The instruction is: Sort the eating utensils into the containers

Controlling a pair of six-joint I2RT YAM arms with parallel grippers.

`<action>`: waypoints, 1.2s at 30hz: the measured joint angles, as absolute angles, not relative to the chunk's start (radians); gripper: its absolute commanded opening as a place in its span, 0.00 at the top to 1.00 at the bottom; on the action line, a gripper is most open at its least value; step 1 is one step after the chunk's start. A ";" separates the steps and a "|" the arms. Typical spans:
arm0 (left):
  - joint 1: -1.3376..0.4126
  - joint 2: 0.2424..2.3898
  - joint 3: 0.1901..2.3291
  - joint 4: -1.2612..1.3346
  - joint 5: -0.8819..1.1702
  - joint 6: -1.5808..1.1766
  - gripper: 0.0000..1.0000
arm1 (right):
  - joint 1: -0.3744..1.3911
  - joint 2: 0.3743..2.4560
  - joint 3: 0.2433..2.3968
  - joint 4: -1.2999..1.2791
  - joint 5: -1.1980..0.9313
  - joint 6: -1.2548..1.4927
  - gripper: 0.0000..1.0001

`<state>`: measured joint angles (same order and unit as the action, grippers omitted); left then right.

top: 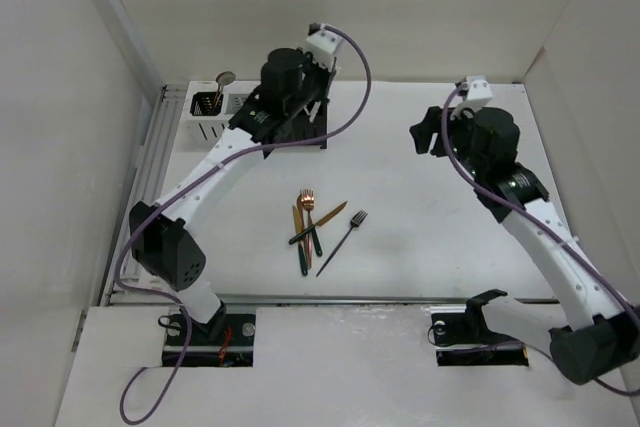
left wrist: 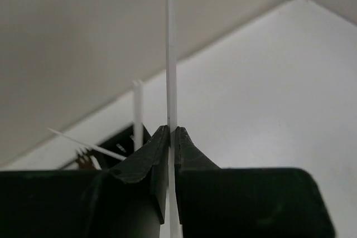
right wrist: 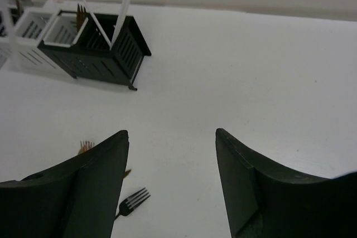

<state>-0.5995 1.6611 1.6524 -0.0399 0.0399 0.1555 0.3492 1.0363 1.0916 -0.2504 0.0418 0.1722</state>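
Left gripper (left wrist: 172, 133) clamps a thin white stick (left wrist: 172, 54) over the partly filled white-and-black slotted caddies (right wrist: 106, 59), right gripper (right wrist: 172, 157) hangs open and empty, and a heap of copper and dark cutlery (top: 312, 227) waits unsorted on the white table (top: 450, 217).

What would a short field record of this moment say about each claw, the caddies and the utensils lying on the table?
left claw: shut on a thin white stick
right claw: open, empty, above the table
black caddy: holds two white sticks
loose on table: copper fork, dark fork, a few other pieces beside them
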 measured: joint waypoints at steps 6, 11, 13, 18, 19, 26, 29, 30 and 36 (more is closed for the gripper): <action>-0.492 1.707 1.643 0.326 0.061 0.194 1.00 | 0.349 1.264 1.171 -0.229 -0.003 0.123 0.30; -0.405 1.858 1.636 0.522 0.149 0.141 1.00 | 0.349 1.407 1.291 -0.215 -0.016 0.091 0.30; -0.378 1.922 1.635 0.567 0.182 0.105 1.00 | 0.348 1.444 1.333 -0.214 -0.021 0.083 0.30; -0.333 2.001 1.579 0.652 0.239 0.032 1.00 | 0.341 1.486 1.399 -0.217 -0.038 0.076 0.30; -0.330 2.001 1.554 0.669 0.249 0.023 1.00 | 0.340 1.493 1.411 -0.220 -0.039 0.075 0.30; -0.320 2.030 1.493 0.849 0.313 -0.008 1.00 | 0.339 1.508 1.459 -0.258 -0.050 0.074 0.30; -0.314 2.069 1.487 0.913 0.329 -0.009 1.00 | 0.339 1.507 1.461 -0.292 -0.054 0.074 0.27; -0.312 2.084 1.485 0.924 0.334 -0.006 1.00 | 0.339 1.507 1.462 -0.304 -0.055 0.074 0.27; -0.298 2.152 1.469 0.947 0.366 0.027 0.50 | 0.339 1.498 1.462 -0.345 -0.060 0.071 0.20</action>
<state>-0.2977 2.1525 1.4689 0.9470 0.3656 0.0269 0.3389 1.4982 1.4616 -0.3447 -0.0601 0.0711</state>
